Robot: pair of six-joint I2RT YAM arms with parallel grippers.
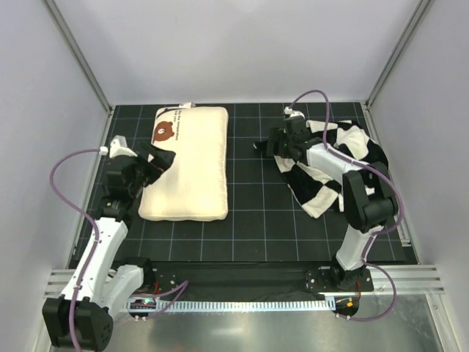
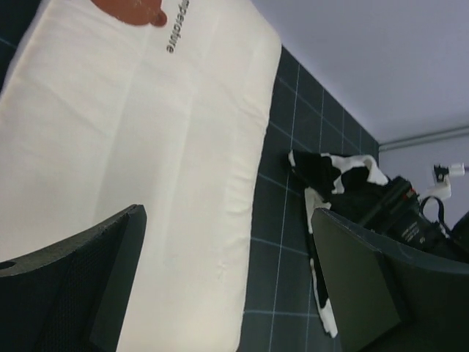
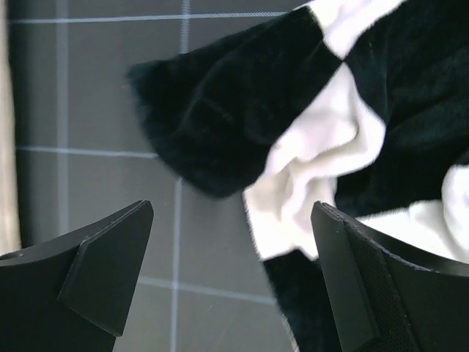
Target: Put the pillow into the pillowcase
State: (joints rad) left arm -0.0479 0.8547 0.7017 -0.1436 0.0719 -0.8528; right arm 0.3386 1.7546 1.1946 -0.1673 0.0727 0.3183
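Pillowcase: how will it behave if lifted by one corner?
Probably floppy: the pillowcase lies crumpled in loose folds, so it should drape from a single grip point. Likely light for its size, being only thin fabric layers. Its plush pile looks grippy rather than slick, though a pinch may catch just one layer.

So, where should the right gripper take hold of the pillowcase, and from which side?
Grip the black corner flap of the pillowcase, the part that points toward the pillow. It lies flat and loose on the mat, apart from the bunched folds, so the open right gripper can probably come down from above, with one finger on each side of its edge.
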